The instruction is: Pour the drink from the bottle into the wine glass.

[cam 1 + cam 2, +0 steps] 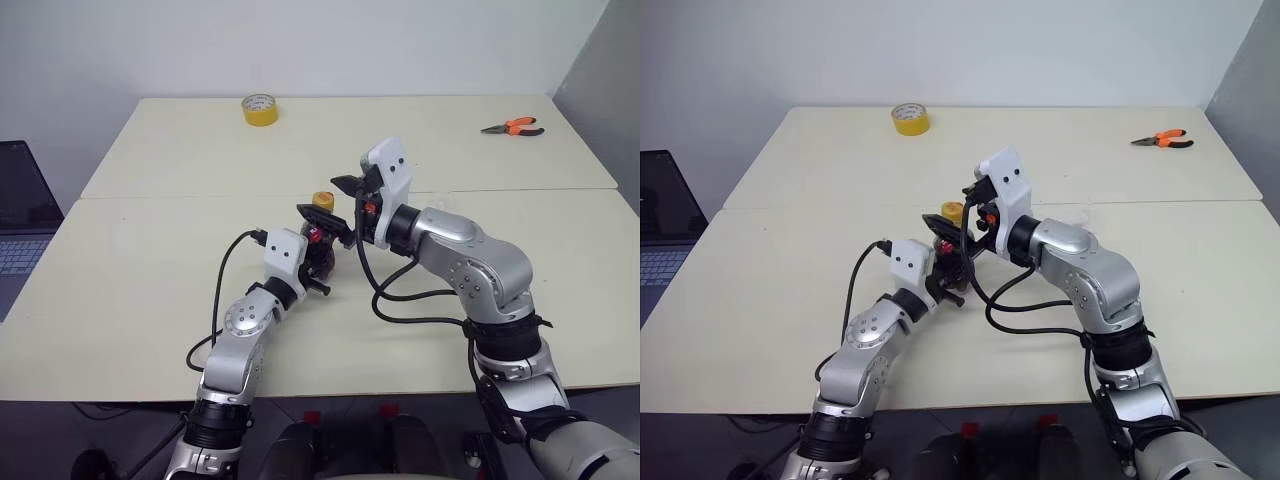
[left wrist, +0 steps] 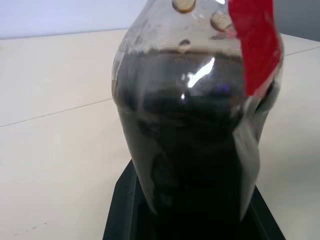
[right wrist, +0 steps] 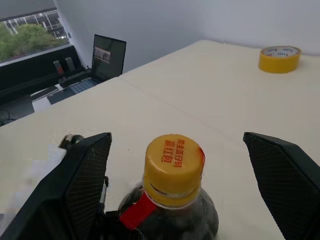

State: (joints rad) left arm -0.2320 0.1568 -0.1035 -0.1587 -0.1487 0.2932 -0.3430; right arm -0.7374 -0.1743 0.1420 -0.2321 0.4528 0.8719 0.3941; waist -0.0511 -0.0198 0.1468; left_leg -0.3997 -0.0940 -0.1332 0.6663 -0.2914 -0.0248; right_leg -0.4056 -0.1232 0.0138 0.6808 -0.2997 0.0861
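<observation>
Nearest to us, our left gripper [image 1: 318, 262] is clenched around the lower body of the bottle [image 2: 195, 135], holding it upright near the middle of the table [image 1: 150, 290], with the dark drink [image 2: 190, 165] filling it up to the shoulder. Our right gripper [image 3: 187, 170] hovers around the yellow cap [image 3: 173, 167] with its fingers [image 3: 80, 185] spread wide on either side, not touching it; a roll of yellow tape [image 1: 260, 109] and orange pliers [image 1: 513, 127] lie well apart at the far edge
</observation>
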